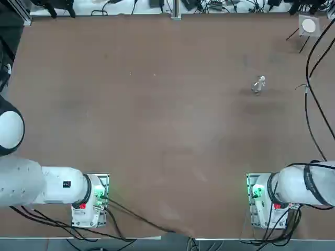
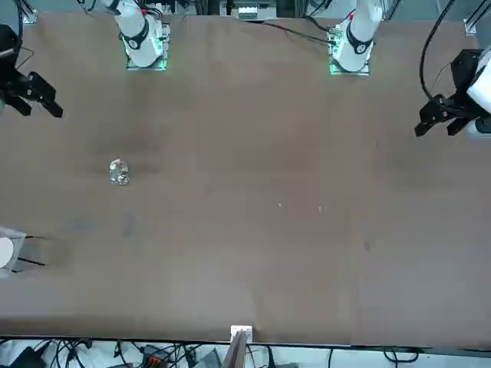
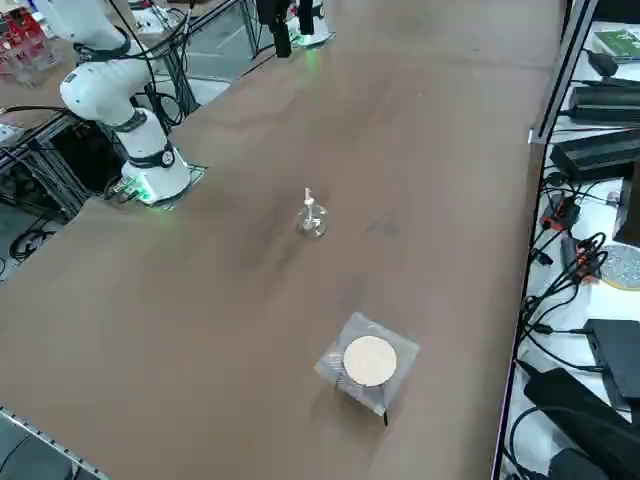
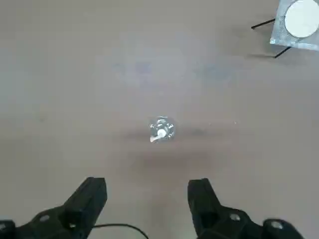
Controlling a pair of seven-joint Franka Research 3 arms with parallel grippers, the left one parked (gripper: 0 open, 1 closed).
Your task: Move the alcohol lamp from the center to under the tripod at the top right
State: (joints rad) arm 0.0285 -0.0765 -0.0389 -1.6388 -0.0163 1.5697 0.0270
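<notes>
Alcohol lamp (image 4: 161, 130) stands upright on bare table (image 1: 157, 130), well apart from the tripod (image 4: 295, 24) at the far corner, untouched since right gripper (image 4: 147, 199) hangs above it, fingers apart, empty.

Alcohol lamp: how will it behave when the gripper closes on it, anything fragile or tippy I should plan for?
The alcohol lamp looks like clear, glinting glass, so it is probably fragile and slippery. Its small rounded body under a narrow whitish cap suggests it could tip or skid if nudged off-centre. The right gripper hangs open above it, apart from it; the tripod stands well clear.
</notes>
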